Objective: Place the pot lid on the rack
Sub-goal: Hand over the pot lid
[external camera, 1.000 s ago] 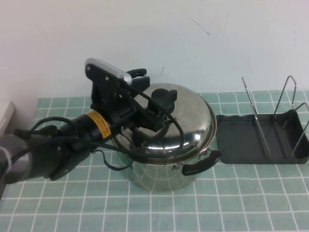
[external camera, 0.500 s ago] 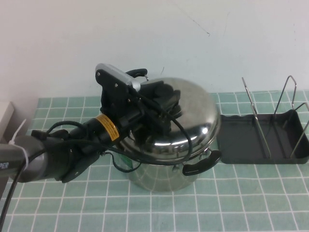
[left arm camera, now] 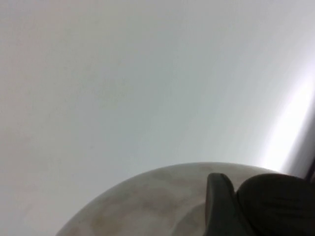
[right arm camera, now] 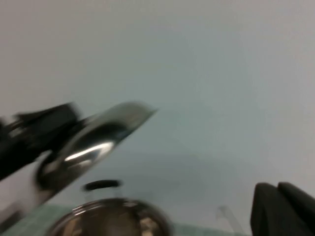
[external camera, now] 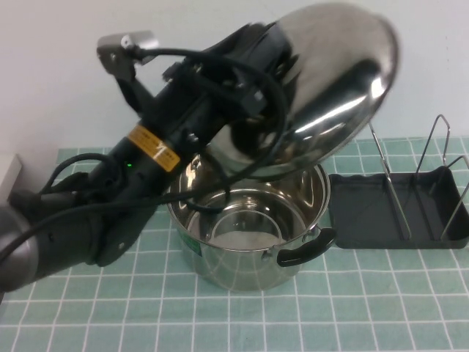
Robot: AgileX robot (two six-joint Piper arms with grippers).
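Note:
My left gripper [external camera: 272, 57] is shut on the black knob of the pot lid [external camera: 333, 81] and holds it high above the open steel pot [external camera: 249, 220]. The lid is tilted steeply, its domed top facing the left arm. The knob is hidden behind the gripper in the high view. In the left wrist view the lid's dome [left arm camera: 147, 201] and the knob [left arm camera: 278, 201] show beside one finger [left arm camera: 219, 196]. The rack [external camera: 366, 213] stands right of the pot with wire loops [external camera: 432, 147]. My right gripper [right arm camera: 276, 191] shows only in its wrist view, fingers together, empty, away from the lid [right arm camera: 98, 142].
The pot has black handles, one at the front right [external camera: 304, 249]. It stands on a green checked cloth [external camera: 366, 308]. A white wall [external camera: 58, 73] is close behind. A pale object [external camera: 9, 172] sits at the far left edge.
My left gripper has lifted the lid off the pot, up and to the right, and tilted it steeply. The pot is now open.

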